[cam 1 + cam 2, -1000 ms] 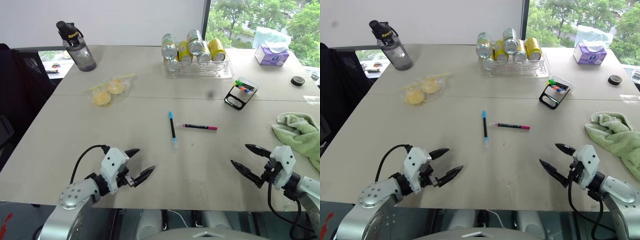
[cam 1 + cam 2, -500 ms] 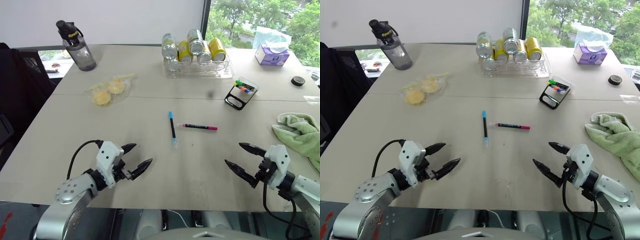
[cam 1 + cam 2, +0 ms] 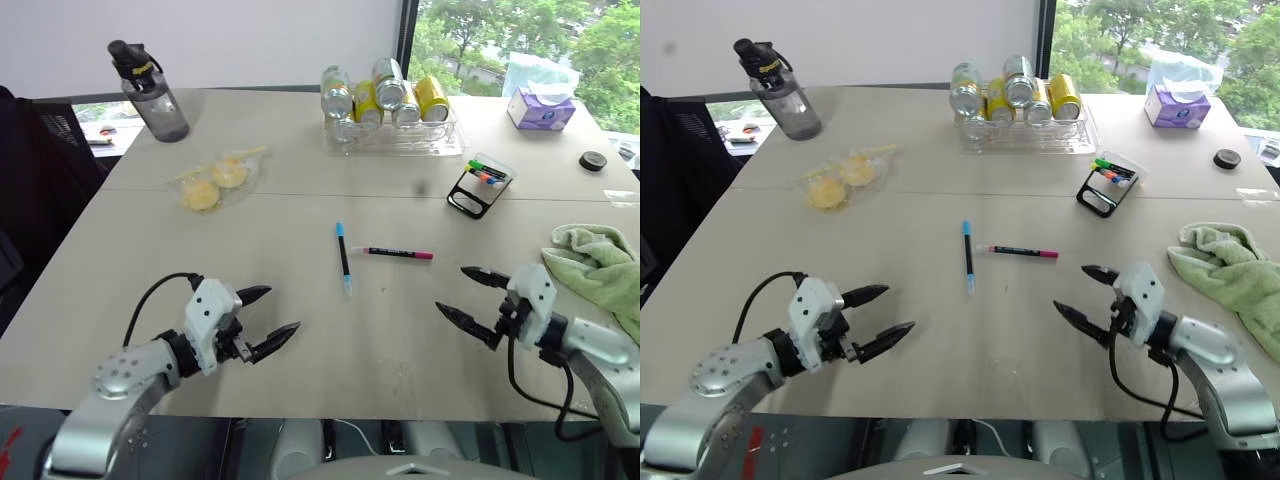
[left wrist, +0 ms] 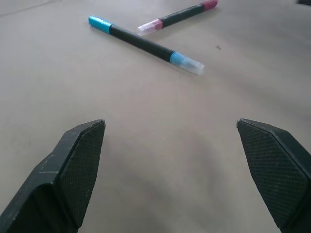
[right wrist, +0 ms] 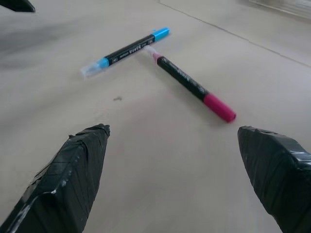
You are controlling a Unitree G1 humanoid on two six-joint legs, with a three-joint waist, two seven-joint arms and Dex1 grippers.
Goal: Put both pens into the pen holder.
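Down at the near edge of the table [image 3: 120,240] the left gripper [image 3: 263,312] hovers with its jaws spread wide and nothing between them, pointing in toward the middle. Across from it, toward the near right corner, the right gripper [image 3: 470,296] hangs the same way, released and empty, angled in toward the centre. Between and beyond them, in the middle of the table, lie both pens. The blue pen [image 3: 343,257] runs roughly near to far. The pink pen [image 3: 397,253] lies crosswise just to its right, pale tip toward the blue pen's barrel; the tip comes very close, though whether the two touch is hard to call from here. Both pens are flat on the table, well apart from either gripper. Out at the right edge a green cloth [image 3: 598,264] sits bunched up. Farther back on the right stands the holder [image 3: 479,187], a slanted black frame with a few coloured markers [image 3: 488,172] already in it, well clear of the two pens. On the left side, past the table's seam, a clear bag of yellow food [image 3: 212,183] rests on the table. At the far edge, a clear tray [image 3: 395,138] carries drink cans [image 3: 385,95] lying on their sides, a dark bottle [image 3: 147,91] stands near the far left corner, and a tissue box [image 3: 541,107] and a small black disc [image 3: 592,160] sit toward the far right corner.
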